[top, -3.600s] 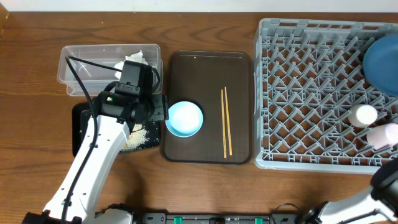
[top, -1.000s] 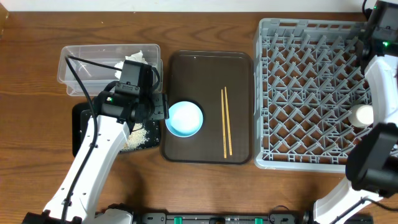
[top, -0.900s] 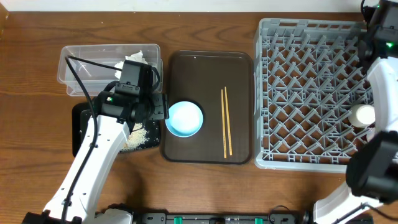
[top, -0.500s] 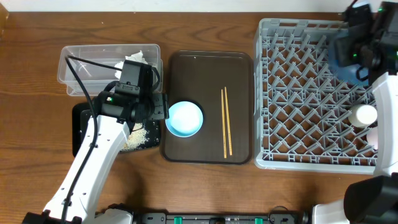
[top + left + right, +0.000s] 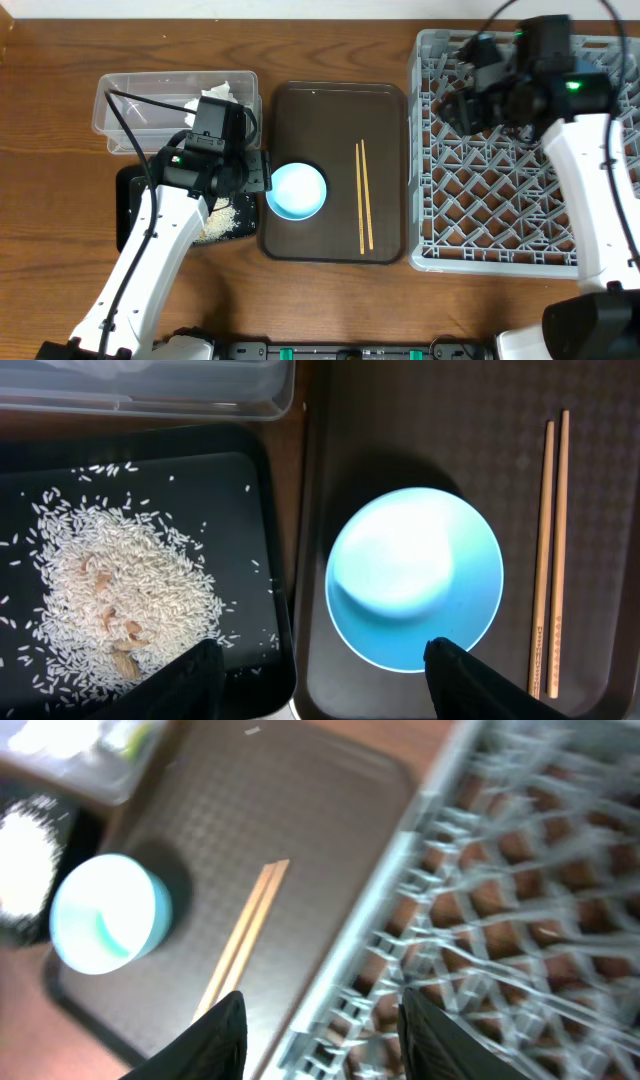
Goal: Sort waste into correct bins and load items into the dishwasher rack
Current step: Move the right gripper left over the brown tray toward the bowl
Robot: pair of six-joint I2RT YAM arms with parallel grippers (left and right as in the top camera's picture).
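Wood table (image 5: 330,40), brown tray (image 5: 385,120) mid, grey rack (image 5: 418,180) on the rt. Blue bowl (image 5: 296,190) sits on tray's left part. Chopsticks (image 5: 364,195) lie side by side betw. bowl and rack, long axis far-to-near, parallel to rack's edge. Left gripper (image 5: 320,665) hangs just beside bowl's left rim, fingers spread wide, empty; bowl is ahead of them. Right gripper (image 5: 320,1020), fingers also apart and empty, is over rack's far-left corner, nearer the chopsticks than the left arm is. They lie to its left, toward robot's base. Probably left takes bowl and rt takes chopsticks, closing across the sticks.
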